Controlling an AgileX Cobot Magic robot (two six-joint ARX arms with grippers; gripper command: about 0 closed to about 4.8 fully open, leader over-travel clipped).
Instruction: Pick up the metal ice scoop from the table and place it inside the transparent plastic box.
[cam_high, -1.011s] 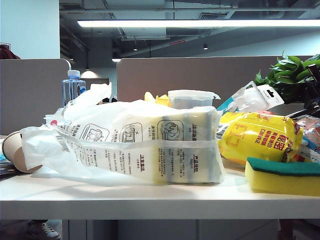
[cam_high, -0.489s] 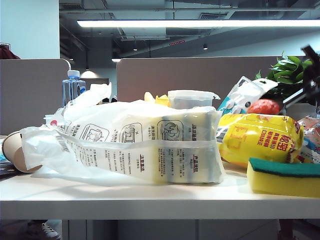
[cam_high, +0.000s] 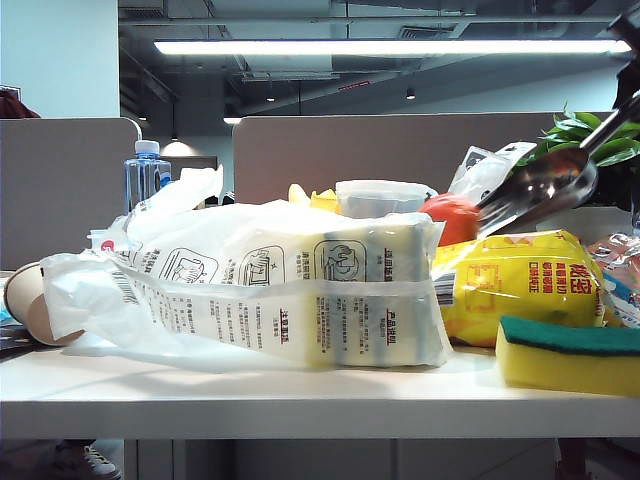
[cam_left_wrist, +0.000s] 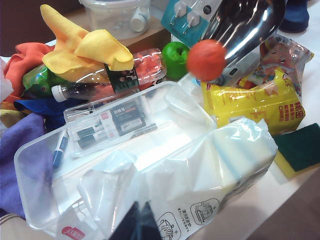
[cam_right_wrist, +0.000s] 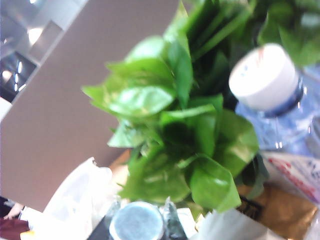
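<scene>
Office: cubicle partitions (cam_high: 400, 150), ceiling striplight (cam_high: 390, 47)

scoop handle (cam_high: 618, 122): cut by frame edge | right tool: out of frame | plant (cam_right_wrist: 175, 125): blurred

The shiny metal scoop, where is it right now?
The metal ice scoop is up in the air on the exterior view's right side, above the yellow packet, with a red ball at its tip.
</scene>
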